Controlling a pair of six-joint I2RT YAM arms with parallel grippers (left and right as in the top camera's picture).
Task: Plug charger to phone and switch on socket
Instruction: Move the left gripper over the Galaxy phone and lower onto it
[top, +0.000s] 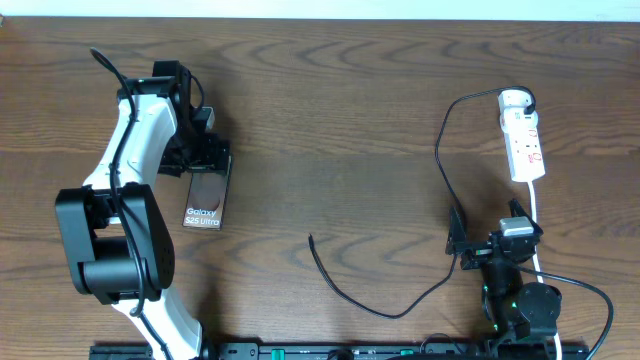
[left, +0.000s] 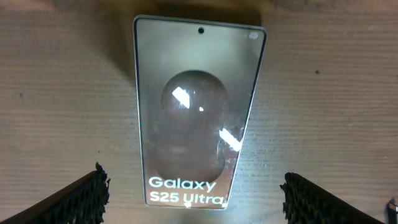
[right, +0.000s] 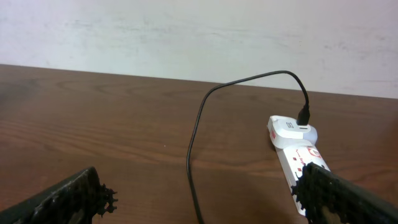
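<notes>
The phone (top: 204, 201) lies flat at the table's left, its dark screen showing white "Galaxy S25 Ultra" lettering (left: 186, 190). My left gripper (top: 203, 163) hovers above the phone's (left: 196, 106) far end, open, with its fingers (left: 84, 198) spread wider than the phone and nothing held. The socket (top: 524, 140) lies at the right, with the charger's white adapter (top: 515, 100) plugged into its far end. The charger's black cable (top: 441, 160) loops down past my right gripper (top: 490, 228) and ends in a free tip (top: 312, 239) at mid-table. The right gripper (right: 202, 190) is open and empty, with the cable (right: 191, 162) running between its fingers and the socket (right: 297, 160) by the right finger.
The socket's white cord (top: 535, 215) runs toward the table's front edge beside the right arm. The left arm's white body (top: 125, 170) lies along the left side. A pale wall (right: 199, 37) stands behind the table's far edge.
</notes>
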